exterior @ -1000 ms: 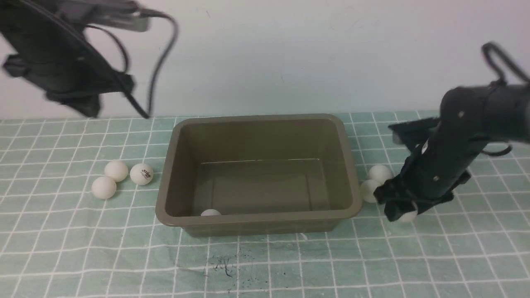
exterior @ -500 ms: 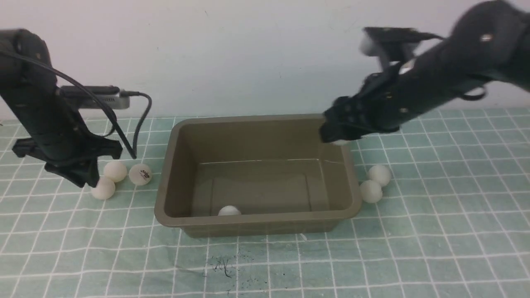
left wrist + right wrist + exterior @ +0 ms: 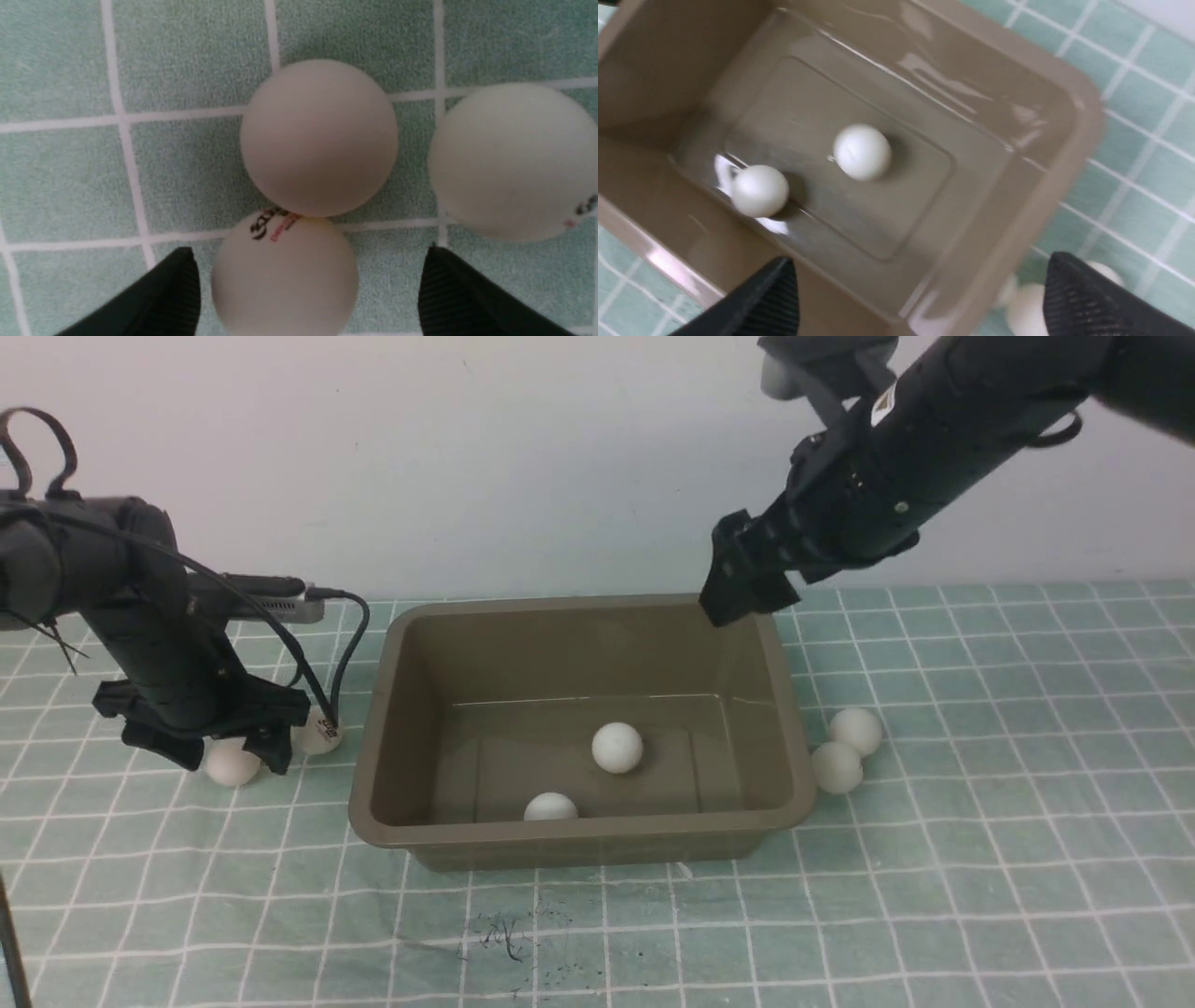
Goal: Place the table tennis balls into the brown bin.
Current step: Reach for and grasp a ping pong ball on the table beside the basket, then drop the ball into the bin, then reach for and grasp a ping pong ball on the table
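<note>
Right gripper (image 3: 738,602) now hangs empty over the brown bin (image 3: 579,847), jaws apart — its table tennis ball (image 3: 617,748) lies inside. Left gripper (image 3: 308,284), jaws apart, straddles a logo ball (image 3: 285,275).

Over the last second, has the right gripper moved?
Yes. The right gripper rose from the table right of the bin and swung left. It now hangs over the bin's far right corner, jaws open.

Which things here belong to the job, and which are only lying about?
Job: brown bin; two table tennis balls inside it; three balls on its left; two balls on its right.
Lying about: green checked cloth; dark scribble on it.
</note>
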You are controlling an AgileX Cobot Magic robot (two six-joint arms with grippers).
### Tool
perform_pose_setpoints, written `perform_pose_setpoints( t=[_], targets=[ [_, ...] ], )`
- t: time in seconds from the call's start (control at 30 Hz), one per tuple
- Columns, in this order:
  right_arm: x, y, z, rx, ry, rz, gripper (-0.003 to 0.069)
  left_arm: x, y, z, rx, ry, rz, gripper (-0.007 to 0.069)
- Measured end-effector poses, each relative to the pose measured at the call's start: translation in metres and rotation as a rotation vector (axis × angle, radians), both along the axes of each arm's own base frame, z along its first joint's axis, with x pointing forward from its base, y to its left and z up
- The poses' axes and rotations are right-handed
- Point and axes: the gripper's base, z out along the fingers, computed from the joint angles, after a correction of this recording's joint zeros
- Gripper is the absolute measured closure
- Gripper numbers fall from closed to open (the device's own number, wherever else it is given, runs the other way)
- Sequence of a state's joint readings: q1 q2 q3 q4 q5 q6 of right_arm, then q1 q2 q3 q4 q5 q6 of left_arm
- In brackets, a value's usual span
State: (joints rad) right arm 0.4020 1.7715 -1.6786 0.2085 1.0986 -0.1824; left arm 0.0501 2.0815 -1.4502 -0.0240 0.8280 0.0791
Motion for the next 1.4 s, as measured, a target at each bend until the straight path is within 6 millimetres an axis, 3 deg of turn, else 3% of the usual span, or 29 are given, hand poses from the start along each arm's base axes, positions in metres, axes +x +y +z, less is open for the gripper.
perform_pose_setpoints(
  t=[0.1,0.17,0.2,0.27,0.3,0.37,0.43,0.47,0.5,0.53,0.67,0.8,0.87,0.93,1.0,1.1,1.17,1.2,1.3,1.4],
  targets=[
    [-0.005,-0.014,0.014,-0.027,-0.030,-0.034,0.0138,-0.001,0.000,-0.004,0.003,0.024,-0.001,0.0278],
    [-0.007,-0.030,0.024,-0.050,-0.052,-0.074,0.0260,-0.003,0.001,-0.002,0.009,0.059,-0.008,0.0274],
    [-0.007,-0.033,0.025,-0.054,-0.053,-0.083,0.0285,-0.003,0.001,-0.002,0.010,0.058,-0.008,0.0274],
    [-0.005,-0.057,0.028,-0.079,-0.038,-0.145,0.0408,-0.007,0.001,0.007,0.015,0.097,-0.012,0.0272],
    [-0.002,-0.078,0.024,-0.093,0.008,-0.212,0.0500,-0.009,0.001,0.024,0.014,0.100,-0.011,0.0272],
    [0.005,-0.106,0.013,-0.078,0.075,-0.313,0.0585,-0.015,-0.002,0.054,-0.006,0.076,-0.005,0.0272],
    [0.009,-0.115,0.005,-0.063,0.110,-0.352,0.0605,-0.019,-0.005,0.067,-0.020,0.058,-0.006,0.0272],
    [0.012,-0.127,-0.008,-0.036,0.164,-0.395,0.0620,-0.023,-0.011,0.087,-0.051,0.012,-0.004,0.0272],
    [0.016,-0.132,-0.026,-0.017,0.225,-0.408,0.0614,-0.028,-0.026,0.111,-0.105,-0.057,-0.018,0.0272],
    [0.019,-0.132,-0.036,-0.004,0.248,-0.411,0.0601,-0.031,-0.036,0.122,-0.134,-0.091,-0.035,0.0272],
    [0.037,-0.125,-0.075,0.028,0.286,-0.412,0.0482,-0.037,-0.084,0.143,-0.235,-0.189,-0.141,0.0272],
    [0.056,-0.109,-0.119,0.019,0.299,-0.396,0.0262,-0.036,-0.125,0.130,-0.245,-0.198,-0.285,0.0272],
    [0.064,-0.100,-0.139,0.027,0.302,-0.395,0.0135,-0.036,-0.147,0.115,-0.244,-0.164,-0.348,0.0271],
    [0.067,-0.097,-0.147,0.035,0.304,-0.396,0.0085,-0.035,-0.154,0.108,-0.244,-0.147,-0.362,0.0253],
    [0.073,-0.092,-0.160,0.059,0.301,-0.408,0.0027,-0.035,-0.164,0.095,-0.244,-0.113,-0.382,0.0172],
    [0.078,-0.089,-0.178,0.079,0.306,-0.429,0.0029,-0.033,-0.170,0.088,-0.246,-0.104,-0.371,0.0058],
    [0.079,-0.088,-0.182,0.079,0.307,-0.434,0.0051,-0.033,-0.169,0.090,-0.243,-0.108,-0.365,0.0057],
    [0.080,-0.088,-0.184,0.084,0.311,-0.447,0.0155,-0.031,-0.164,0.099,-0.225,-0.133,-0.345,0.0109],
    [0.081,-0.089,-0.180,0.092,0.314,-0.458,0.0335,-0.028,-0.145,0.126,-0.178,-0.206,-0.312,0.0324],
    [0.083,-0.096,-0.162,0.101,0.304,-0.463,0.0305,-0.029,-0.108,0.161,-0.128,-0.304,-0.241,0.0560]
  ],
)
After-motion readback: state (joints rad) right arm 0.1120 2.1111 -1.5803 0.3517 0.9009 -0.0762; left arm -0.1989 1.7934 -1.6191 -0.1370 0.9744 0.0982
